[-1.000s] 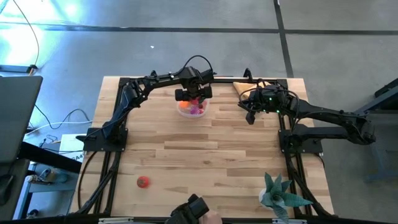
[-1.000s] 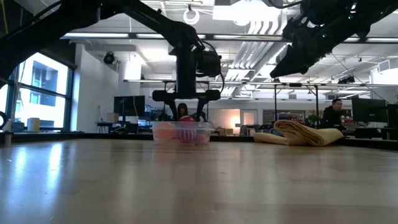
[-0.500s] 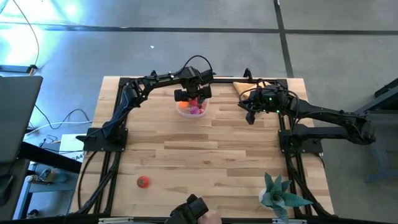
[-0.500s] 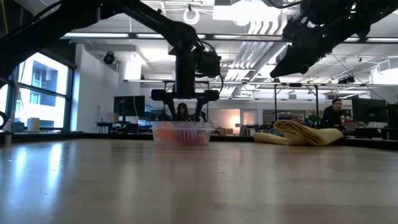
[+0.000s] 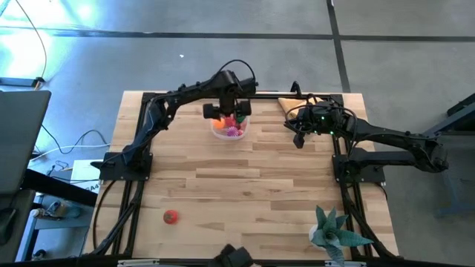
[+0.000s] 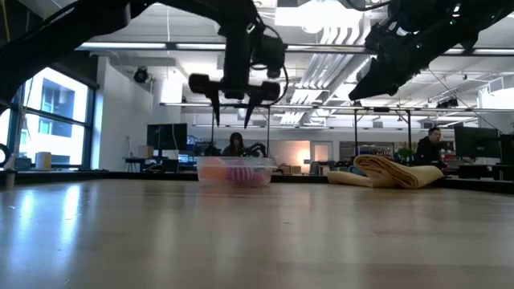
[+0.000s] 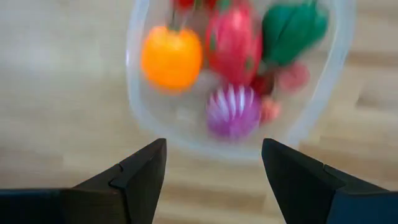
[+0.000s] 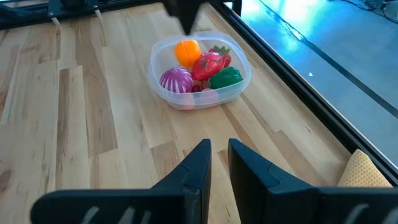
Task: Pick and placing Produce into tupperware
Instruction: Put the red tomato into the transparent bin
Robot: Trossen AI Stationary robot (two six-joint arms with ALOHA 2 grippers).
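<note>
Left gripper (image 6: 230, 120), jaws spread and empty, hangs over one tupperware (image 8: 199, 70); one red tomato (image 5: 171, 216) at seven o'clock.

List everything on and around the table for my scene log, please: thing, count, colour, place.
tupperware: one, clear, far side of the table near the middle, under the left arm.
produce in the tupperware: an orange piece, a red one, a green one and a striped magenta one, plus small bits I cannot make out.
red produce: one, alone on the near left of the table.
tan cloth: one, far edge, beside the right arm.
teal spiky plant: one, near right corner.
table: one, light wood.
left end effector: open, empty, raised above the tupperware.
right end effector: shut, empty, to the right of the tupperware.
</note>
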